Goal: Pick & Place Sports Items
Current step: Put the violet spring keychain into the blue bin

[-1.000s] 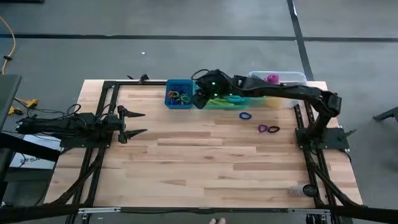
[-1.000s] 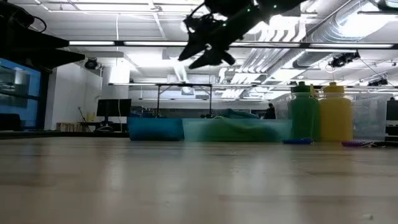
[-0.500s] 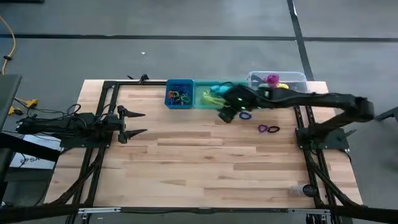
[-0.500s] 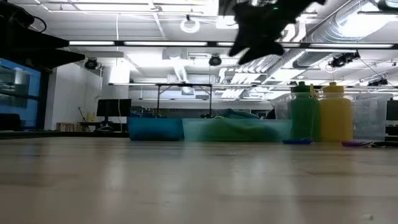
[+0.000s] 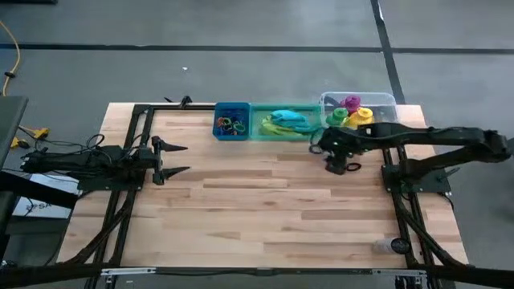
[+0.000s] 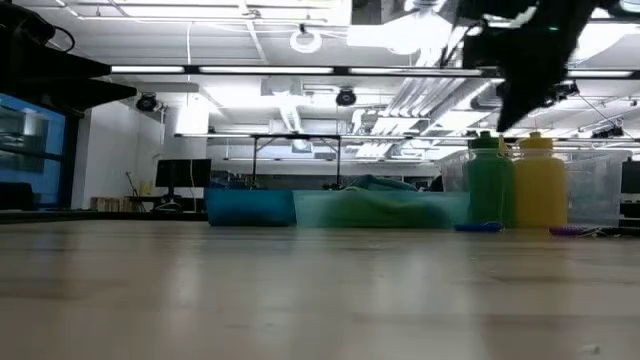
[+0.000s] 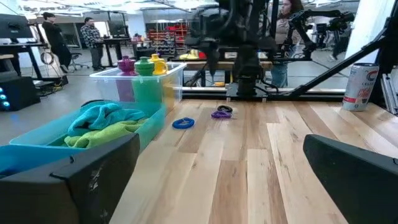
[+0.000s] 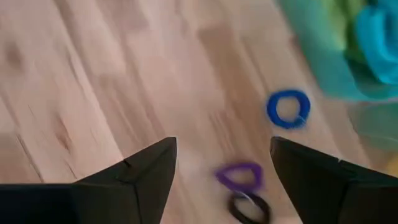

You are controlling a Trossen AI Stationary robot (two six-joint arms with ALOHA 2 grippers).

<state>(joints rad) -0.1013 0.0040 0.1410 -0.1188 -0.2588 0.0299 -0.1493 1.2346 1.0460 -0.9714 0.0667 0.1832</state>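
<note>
My right gripper (image 8: pixel 222 144) hangs open above the table, pointing steeply down over three loose rings: a blue ring (image 8: pixel 288 109), a purple ring (image 8: pixel 239 177) and a black ring (image 8: pixel 249 208), all flat on the wood. Nothing is between its fingers. In the high view it (image 5: pixel 336 159) stands in front of the clear bin (image 5: pixel 384 99), covering part of the rings. That bin holds purple, green and yellow bottles (image 5: pixel 351 112). The green bin (image 5: pixel 259 120) holds a teal and a lime cloth (image 5: pixel 285 122). The blue bin (image 5: pixel 231 107) holds several rings. My left gripper (image 5: pixel 173 159) waits open at the table's left.
The three bins stand in a row along the table's far edge. A drinks can (image 5: pixel 396 245) stands near the front right corner. Bare wood (image 5: pixel 257 201) spreads across the middle and front. People stand in the room beyond the table (image 7: pixel 93 37).
My right gripper has swept from above the blue bin toward the table's right edge, past the green bin, and now hangs over the loose rings. It has sunk a little and tipped further downward. Its fingers stay apart as before.
</note>
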